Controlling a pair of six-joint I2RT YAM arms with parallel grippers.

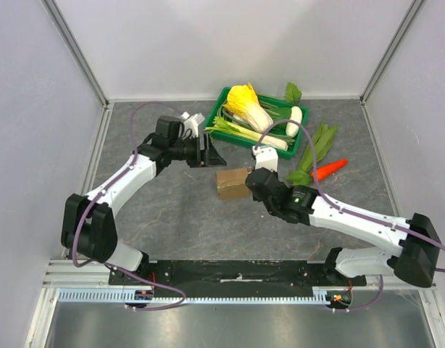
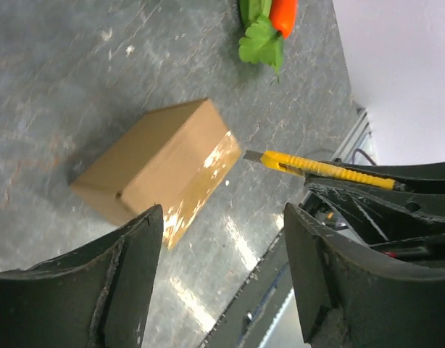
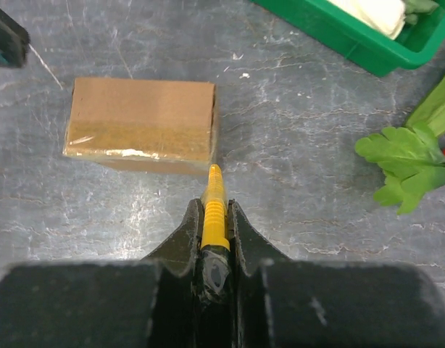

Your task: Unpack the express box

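We see the express box (image 3: 141, 123), plain brown cardboard, shut, with glossy clear tape along 1 edge. It lies flat mid-desk (image 1: 179, 225) between our 2 arms. Our right fingers (image 3: 244, 232) clamp a yellow knife (image 3: 214, 206), its tip at the box's taped corner. Our left fingers (image 2: 128, 283) stand spread beside the box, holding nothing. The green crate (image 3: 331, 32) sits just behind; bare desk lies on the near side.

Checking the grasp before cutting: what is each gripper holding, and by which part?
The right gripper clamps the yellow utility knife by its handle; the left gripper is open, holding nothing.
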